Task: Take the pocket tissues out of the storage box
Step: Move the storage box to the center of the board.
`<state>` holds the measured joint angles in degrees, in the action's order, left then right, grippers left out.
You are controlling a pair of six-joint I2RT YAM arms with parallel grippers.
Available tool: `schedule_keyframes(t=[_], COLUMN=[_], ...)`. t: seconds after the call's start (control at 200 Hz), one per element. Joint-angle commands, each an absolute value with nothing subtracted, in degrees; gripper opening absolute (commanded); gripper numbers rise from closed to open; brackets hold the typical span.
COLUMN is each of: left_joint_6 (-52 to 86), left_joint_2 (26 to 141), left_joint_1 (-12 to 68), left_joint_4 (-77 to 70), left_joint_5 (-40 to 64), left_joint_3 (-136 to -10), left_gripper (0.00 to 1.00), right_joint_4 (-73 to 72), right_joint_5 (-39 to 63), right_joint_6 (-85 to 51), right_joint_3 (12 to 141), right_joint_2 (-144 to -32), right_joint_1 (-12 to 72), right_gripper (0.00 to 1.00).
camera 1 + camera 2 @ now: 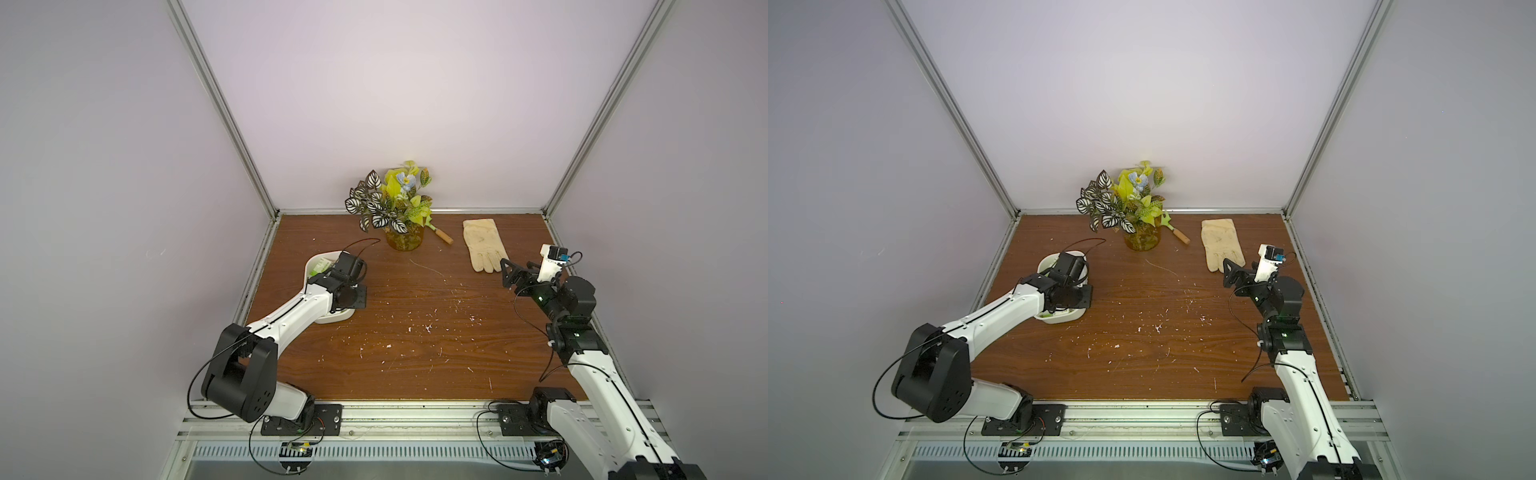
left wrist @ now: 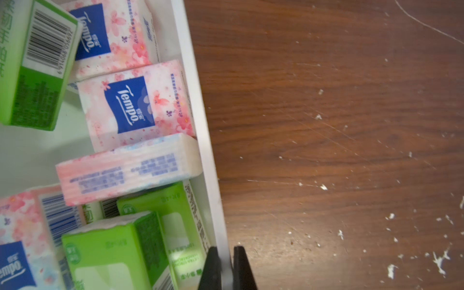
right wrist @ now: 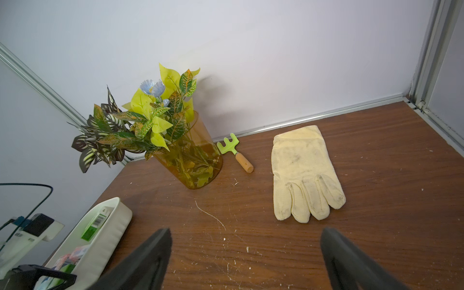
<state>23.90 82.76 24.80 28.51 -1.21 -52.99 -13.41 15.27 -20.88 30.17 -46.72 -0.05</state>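
Though clamping storage box wall with left gripper, yet to remove any pocket tissues, with right gripper apart.

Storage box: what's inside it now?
Pink Tempo packets and green packets, jumbled. The left arm covers most of the storage box from above, hiding the full count.

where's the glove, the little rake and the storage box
glove [image 3: 300, 163], right wrist view, on the palm
rake [image 3: 227, 145], right wrist view, on the green head
storage box [image 2: 200, 108], left wrist view, on the white rim
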Motion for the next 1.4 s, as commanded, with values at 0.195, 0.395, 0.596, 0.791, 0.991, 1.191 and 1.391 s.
schedule_keyframes(t=[0.195, 0.395, 0.596, 0.791, 0.991, 1.191, 1.391], left_joint_6=[32.0, 33.8, 34.1, 33.7, 31.1, 28.2, 24.0], left_joint_2=[85.7, 86.1, 84.8, 82.1, 78.3, 72.0, 68.2], left_joint_1=[33.3, 35.3, 35.5, 35.5, 35.4, 31.6, 20.3], left_joint_4=[28.3, 27.7, 27.7, 27.9, 30.9, 31.4, 31.3], left_joint_5=[-2.6, -2.7, -2.2, -2.4, -4.9, -6.6, -3.8], left_joint_3=[-54.8, -55.0, -54.2, -54.1, -57.7, -60.5, -60.6], left_gripper=[0.0, 0.0, 0.05, 0.38, 0.51, 0.58, 0.62], right_joint_4=[-13.3, -12.3, -12.3, -12.5, -10.8, -6.5, -2.0], right_joint_5=[14.6, 14.6, 14.2, 14.2, 14.2, 12.6, 9.6], right_joint_6=[-21.5, -21.4, -21.7, -21.9, -20.7, -17.4, -13.3], right_joint_3=[31.4, 32.4, 32.3, 32.6, 34.5, 39.0, 45.1], right_joint_2=[-45.8, -46.5, -47.0, -48.0, -49.3, -52.0, -57.1], right_joint_1=[0.4, 0.6, 0.9, 1.3, 2.8, 7.5, 15.5], right_gripper=[0.99, 0.99, 0.99, 0.99, 0.99, 0.99, 0.99])
